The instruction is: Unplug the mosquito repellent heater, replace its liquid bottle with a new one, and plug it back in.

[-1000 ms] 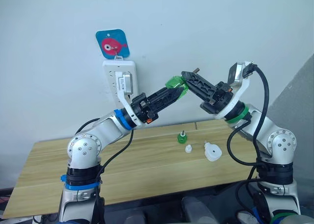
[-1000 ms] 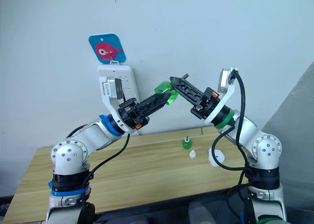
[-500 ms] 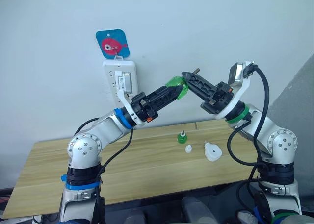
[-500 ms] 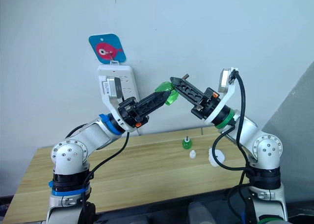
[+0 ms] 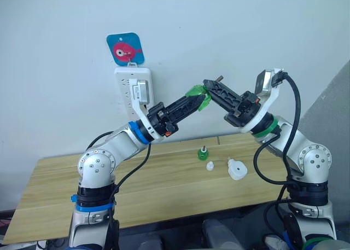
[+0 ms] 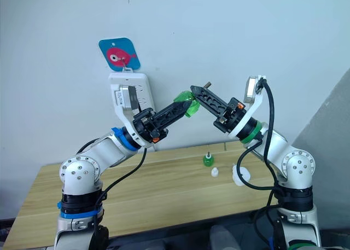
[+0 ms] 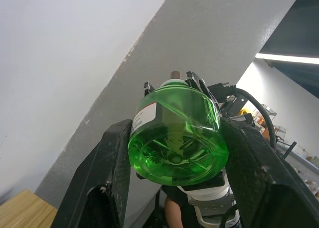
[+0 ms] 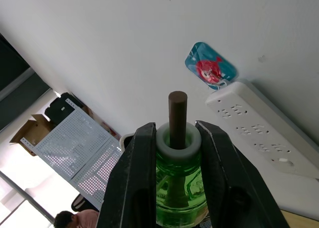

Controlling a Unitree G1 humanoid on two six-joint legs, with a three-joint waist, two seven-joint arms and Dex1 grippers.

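i've got the green bottle (image 7: 175, 138) up in the air between both arms, well above the surface (image 5: 142, 190): left gripper (image 7: 174, 153) fingers clamp its round body, right gripper (image 8: 172, 153) fingers pinch the white neck below the brown wick (image 8: 178, 113). i'd judge it light, smooth and slippery (the wick looks snappable), so hold body or neck only. the head views add the heater (image 5: 237, 169) lying on the surface, beside a second small bottle (image 5: 202, 154).
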